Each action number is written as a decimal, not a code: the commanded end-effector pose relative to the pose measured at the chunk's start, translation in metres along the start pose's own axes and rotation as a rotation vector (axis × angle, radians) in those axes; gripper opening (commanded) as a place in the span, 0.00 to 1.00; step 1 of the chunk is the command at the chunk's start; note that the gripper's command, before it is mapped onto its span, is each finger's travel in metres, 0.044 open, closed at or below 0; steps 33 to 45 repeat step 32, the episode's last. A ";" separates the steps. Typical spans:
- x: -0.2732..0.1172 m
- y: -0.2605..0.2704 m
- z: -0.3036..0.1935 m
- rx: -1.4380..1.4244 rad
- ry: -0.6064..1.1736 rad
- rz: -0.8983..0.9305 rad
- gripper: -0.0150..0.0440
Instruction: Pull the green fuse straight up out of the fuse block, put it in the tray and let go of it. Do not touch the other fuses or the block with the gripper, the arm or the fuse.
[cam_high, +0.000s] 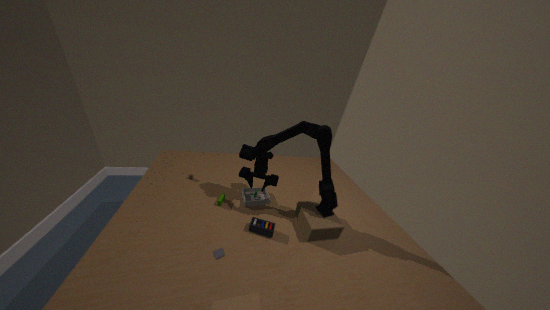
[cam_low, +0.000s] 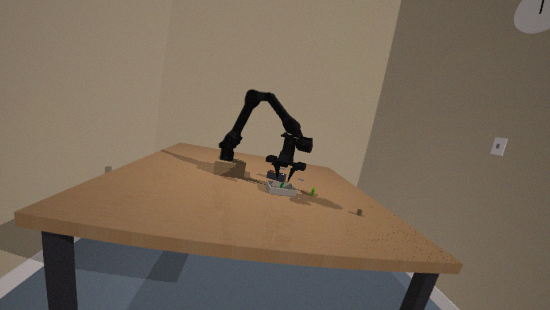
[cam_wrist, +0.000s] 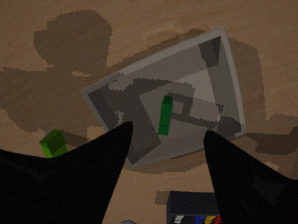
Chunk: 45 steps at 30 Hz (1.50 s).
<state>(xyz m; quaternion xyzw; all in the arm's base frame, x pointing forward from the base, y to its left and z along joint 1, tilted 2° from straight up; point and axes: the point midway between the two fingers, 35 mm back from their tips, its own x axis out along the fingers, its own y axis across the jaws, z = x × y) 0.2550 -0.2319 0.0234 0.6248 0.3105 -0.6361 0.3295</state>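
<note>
My black two-fingered pincer (cam_wrist: 166, 145) hangs over the shallow grey rectangular tray (cam_wrist: 222, 63), fingers spread apart w/ nothing between them. The slim green stick-shaped fuse (cam_wrist: 165, 115) sits inside the tray, directly below the gap and a little fwd of my fingertips in the wrist view; its long axis runs roughly toward and away from me, tilted a bit off upright as far as I can tell. The fingers flank it left and right w/o touching it. I judge the drop made: fuse in tray, released.

Next move turns on that one relation: the fuse lies straight under the gap, so I'd back out vertically, not sideways, or a finger could clip it or the tray wall.

The dark rectangular fuse block w/ its row of coloured fuses (cam_wrist: 194, 209) lies on the wooden surface (cam_wrist: 80, 3) just beside the tray, on the near side. A separate small green block (cam_wrist: 52, 143) rests on the surface left of the tray, apart from it.
</note>
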 end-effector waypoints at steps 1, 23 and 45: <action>-0.012 0.000 0.000 -0.002 -0.001 0.000 0.81; -0.035 0.000 0.000 -0.003 0.000 0.000 0.81; -0.035 0.000 0.000 -0.003 0.000 0.000 0.81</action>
